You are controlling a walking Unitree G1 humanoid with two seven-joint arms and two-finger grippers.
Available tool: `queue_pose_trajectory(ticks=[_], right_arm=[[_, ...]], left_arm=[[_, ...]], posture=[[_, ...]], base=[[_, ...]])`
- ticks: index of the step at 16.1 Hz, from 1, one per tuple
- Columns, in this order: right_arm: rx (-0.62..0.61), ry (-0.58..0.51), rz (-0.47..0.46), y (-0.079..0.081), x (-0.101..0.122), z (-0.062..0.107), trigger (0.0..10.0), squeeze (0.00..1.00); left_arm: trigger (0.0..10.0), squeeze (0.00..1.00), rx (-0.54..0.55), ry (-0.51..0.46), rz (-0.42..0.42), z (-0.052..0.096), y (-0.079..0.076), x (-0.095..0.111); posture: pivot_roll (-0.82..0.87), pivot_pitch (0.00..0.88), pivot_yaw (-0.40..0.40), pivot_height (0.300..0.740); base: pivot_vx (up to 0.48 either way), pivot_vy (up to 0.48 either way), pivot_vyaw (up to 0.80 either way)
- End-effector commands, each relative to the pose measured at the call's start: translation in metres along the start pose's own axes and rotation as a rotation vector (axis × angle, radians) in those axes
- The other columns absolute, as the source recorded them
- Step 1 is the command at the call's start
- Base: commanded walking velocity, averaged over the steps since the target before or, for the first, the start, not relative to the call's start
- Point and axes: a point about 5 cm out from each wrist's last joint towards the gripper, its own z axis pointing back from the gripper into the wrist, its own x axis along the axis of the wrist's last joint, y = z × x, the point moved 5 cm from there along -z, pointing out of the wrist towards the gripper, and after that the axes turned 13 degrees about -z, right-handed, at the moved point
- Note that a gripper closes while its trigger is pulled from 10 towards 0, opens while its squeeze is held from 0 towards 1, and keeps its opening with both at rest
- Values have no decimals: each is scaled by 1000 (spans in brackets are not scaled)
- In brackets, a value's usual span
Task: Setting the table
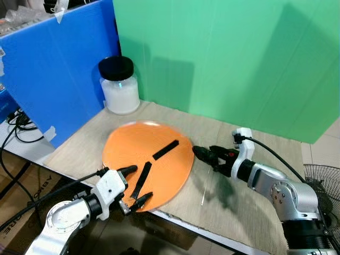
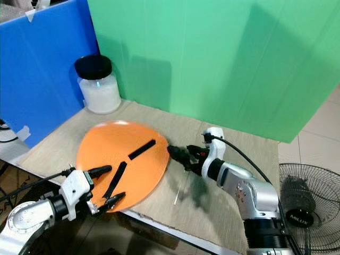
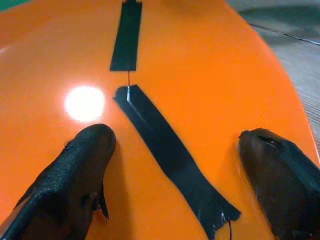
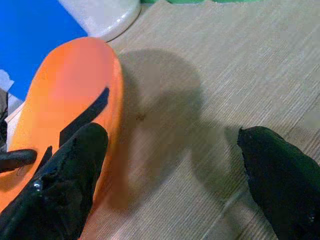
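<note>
Two pincers spread wide: left pincer over plate, right pincer beside; overhanging plate could tip off bench.

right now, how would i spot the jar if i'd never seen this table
Start at the wooden table in front of the green backdrop. Go to its far left corner, beyond the orange plate, where the blue board meets the green. The jar stands there: white contents, black lid, the one upright container.
</note>
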Motion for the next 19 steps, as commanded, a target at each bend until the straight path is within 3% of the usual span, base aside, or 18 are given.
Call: queue_pose_trajectory(ticks=[1,5,8,12,14,16,17,19], right_arm=[[6,-12,-1,1,3,-1,10000,0],[62,19,-35,11,-6,-10,10000,0],[74,38,-50,13,-13,-16,10000,0],[73,67,-103,11,-25,-26,10000,0],[58,70,-118,9,-28,-29,10000,0],[59,49,-105,11,-23,-28,10000,0],[81,17,-86,16,-15,-23,10000,0],[143,-71,-54,30,9,-9,10000,0]], left_arm=[[10000,0,-84,116,38,2,-25,-32],[10000,0,-118,183,29,-2,-37,-73],[10000,0,-129,218,29,-3,-43,-90],[10000,0,-154,360,35,-10,-75,-120],[10000,0,-155,381,28,-11,-80,-124],[10000,0,-143,336,18,-14,-75,-118],[10000,0,-89,249,37,-19,-63,-106],[10000,0,157,8,163,-19,10,-72]], posture=[[66,24,-21,740],[63,22,-23,740],[61,17,-26,740],[62,14,-27,740],[63,14,-27,740],[67,14,-29,740],[63,18,-29,740],[59,23,-25,740]], base=[[0,0,0],[0,0,0],[0,0,0],[0,0,0],[0,0,0],[0,0,0],[0,0,0],[0,0,0]])
